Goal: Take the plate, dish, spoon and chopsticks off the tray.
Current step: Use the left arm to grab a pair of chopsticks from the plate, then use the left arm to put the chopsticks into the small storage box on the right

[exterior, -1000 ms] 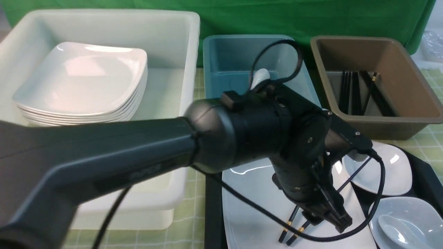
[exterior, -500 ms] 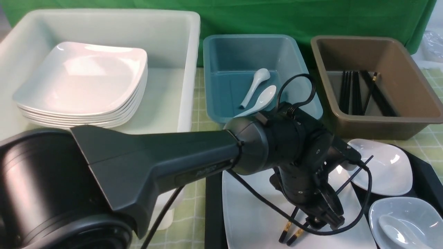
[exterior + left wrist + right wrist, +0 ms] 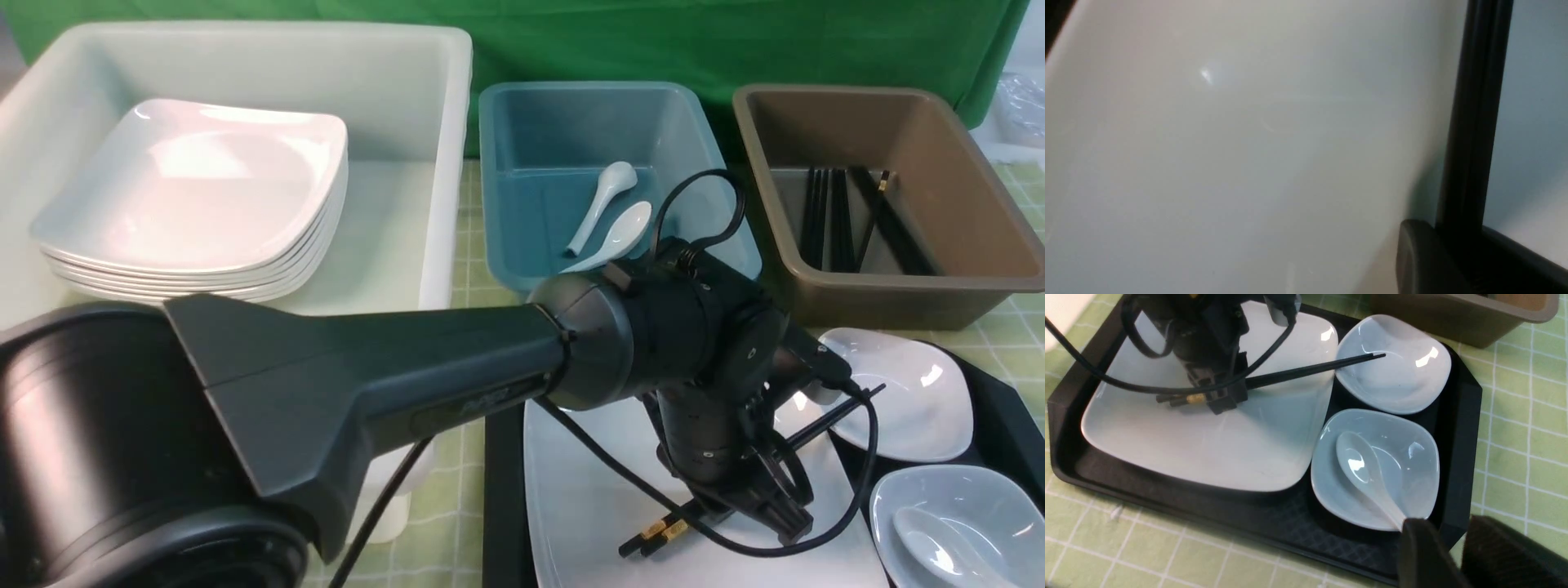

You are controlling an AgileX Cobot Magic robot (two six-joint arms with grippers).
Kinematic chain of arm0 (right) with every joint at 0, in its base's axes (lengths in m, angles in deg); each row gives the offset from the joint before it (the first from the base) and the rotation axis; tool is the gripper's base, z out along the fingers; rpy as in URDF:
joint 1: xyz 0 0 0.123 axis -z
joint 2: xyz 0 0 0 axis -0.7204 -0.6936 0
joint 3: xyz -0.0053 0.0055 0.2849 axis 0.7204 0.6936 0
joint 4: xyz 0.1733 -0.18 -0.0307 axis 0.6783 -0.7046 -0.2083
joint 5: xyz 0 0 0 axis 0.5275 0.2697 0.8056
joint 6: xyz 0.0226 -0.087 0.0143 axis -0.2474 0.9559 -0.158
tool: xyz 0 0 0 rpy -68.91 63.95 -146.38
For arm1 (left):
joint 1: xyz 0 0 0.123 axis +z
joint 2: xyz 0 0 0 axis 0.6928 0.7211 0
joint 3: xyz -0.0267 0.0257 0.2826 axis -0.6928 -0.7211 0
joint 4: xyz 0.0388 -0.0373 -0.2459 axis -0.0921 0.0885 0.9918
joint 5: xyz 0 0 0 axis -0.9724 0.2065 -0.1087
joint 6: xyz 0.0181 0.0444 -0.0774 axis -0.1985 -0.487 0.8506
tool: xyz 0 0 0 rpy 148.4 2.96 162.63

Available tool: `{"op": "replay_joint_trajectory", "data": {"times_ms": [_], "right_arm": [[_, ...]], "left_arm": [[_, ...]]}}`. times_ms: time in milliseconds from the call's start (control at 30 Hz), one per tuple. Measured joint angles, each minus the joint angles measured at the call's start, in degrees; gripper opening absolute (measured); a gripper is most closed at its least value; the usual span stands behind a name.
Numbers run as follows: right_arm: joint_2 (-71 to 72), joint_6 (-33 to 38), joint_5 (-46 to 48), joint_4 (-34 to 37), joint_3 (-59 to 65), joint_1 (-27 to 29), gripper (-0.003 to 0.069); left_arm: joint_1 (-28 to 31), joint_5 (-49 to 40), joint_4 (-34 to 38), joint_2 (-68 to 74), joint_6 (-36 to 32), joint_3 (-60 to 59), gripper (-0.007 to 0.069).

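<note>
Chopsticks [image 3: 1310, 369] now tight in left hand [image 3: 1222, 396], flatter over plate [image 3: 1208, 449] than before.

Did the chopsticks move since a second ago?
Yes. The chopsticks have swung flatter: their gold ends slid left across the plate, and the pair is now squeezed together in the left gripper.

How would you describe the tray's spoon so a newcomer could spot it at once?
On the black tray, right of the large plate, sit two small dishes. The white spoon lies in the nearer dish, unlike the two spoons in the teal bin.
</note>
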Motion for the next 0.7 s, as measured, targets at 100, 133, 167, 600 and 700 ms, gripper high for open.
{"op": "replay_joint_trajectory", "data": {"times_ms": [100,133,167,600,700], "right_arm": [[0.0,0.0,0.0,0.0,0.0,0.0,0.0196],[0.0,0.0,0.0,-0.1,0.0,0.0,0.0196],[0.0,0.0,0.0,-0.1,0.0,0.0,0.0196],[0.0,-1.5,0.2,-2.1,0.0,0.0,0.0197],[0.0,-1.8,0.2,1.2,0.0,0.0,0.0197]], "left_arm": [[0.0,-1.2,0.2,-2.4,0.5,0.0,0.0100],[0.0,-2.0,0.6,-4.4,0.6,0.0,0.0100],[0.0,-2.2,0.8,-5.5,0.6,0.0,0.0100],[3.2,7.5,0.1,-0.3,0.4,30.7,0.0100],[5.2,8.3,0.7,9.1,1.0,44.4,0.0100]]}}
